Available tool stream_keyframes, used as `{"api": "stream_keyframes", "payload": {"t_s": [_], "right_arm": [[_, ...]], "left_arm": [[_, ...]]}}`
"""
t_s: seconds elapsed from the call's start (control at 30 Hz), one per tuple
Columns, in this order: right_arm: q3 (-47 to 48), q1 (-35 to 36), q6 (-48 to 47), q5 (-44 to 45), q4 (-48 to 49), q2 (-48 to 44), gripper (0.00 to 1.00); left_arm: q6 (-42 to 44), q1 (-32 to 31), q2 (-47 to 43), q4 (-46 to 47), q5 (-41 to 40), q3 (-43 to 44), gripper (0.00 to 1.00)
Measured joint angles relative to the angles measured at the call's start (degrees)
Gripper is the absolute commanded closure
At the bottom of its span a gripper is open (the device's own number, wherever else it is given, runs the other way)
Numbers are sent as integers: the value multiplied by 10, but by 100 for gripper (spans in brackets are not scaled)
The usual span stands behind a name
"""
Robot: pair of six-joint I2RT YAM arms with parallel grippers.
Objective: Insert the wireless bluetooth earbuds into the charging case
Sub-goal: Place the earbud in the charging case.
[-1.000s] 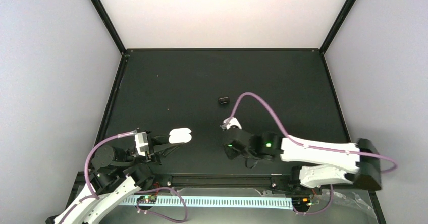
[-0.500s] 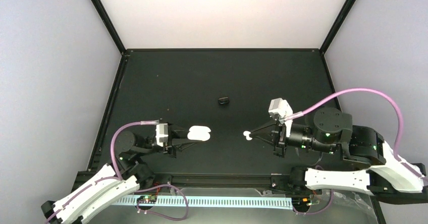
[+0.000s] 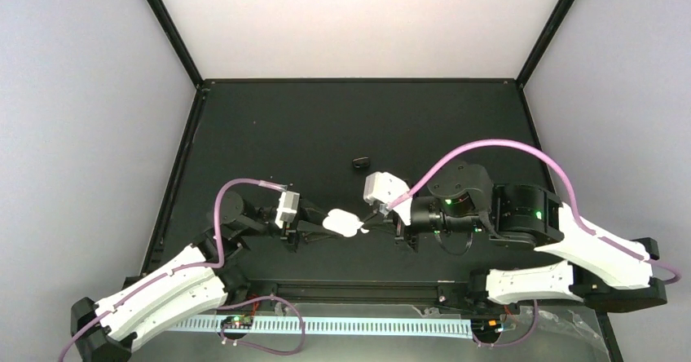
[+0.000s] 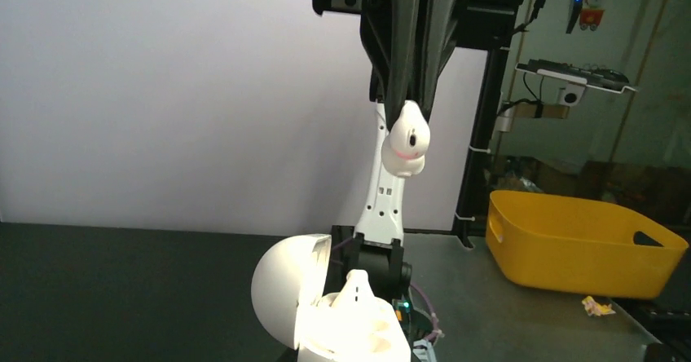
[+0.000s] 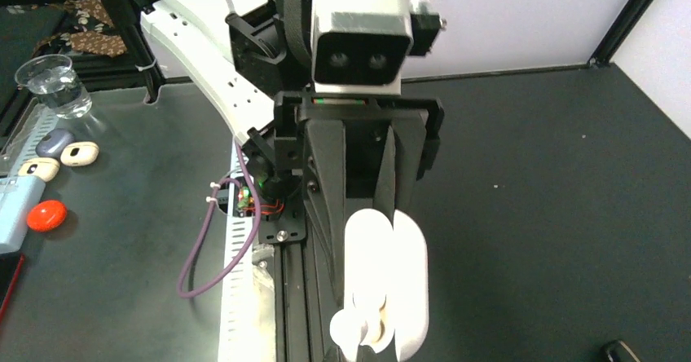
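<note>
Holding the open white charging case (image 3: 342, 222), the left gripper (image 3: 326, 221) is closed firmly on it over the front middle of the surface (image 3: 269, 134), with the lid (image 4: 283, 284) swung back. The right gripper (image 4: 407, 105) is pinched tight on one glossy white earbud (image 4: 407, 138). In the left wrist view the earbud hangs at the fingertips above the case's open tray, clearly apart from it. From the top view the two gripper tips nearly meet, and the earbud sits just right of the case. A white bud-shaped piece (image 4: 357, 287) stands in the tray; I cannot tell whether it is a seated earbud. A small black item (image 3: 359, 163) lies alone farther back on the surface. Beyond the surface, a yellow bin (image 4: 583, 244) and a glass (image 5: 53, 81) stand in the background.
</note>
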Motion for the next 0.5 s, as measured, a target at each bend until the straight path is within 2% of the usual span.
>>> {"api": "stream_keyframes", "payload": {"t_s": [0.5], "right_arm": [[37, 18, -23, 2, 5, 70, 99]], "left_arm": [[-4, 0, 15, 0, 24, 7, 98]]}}
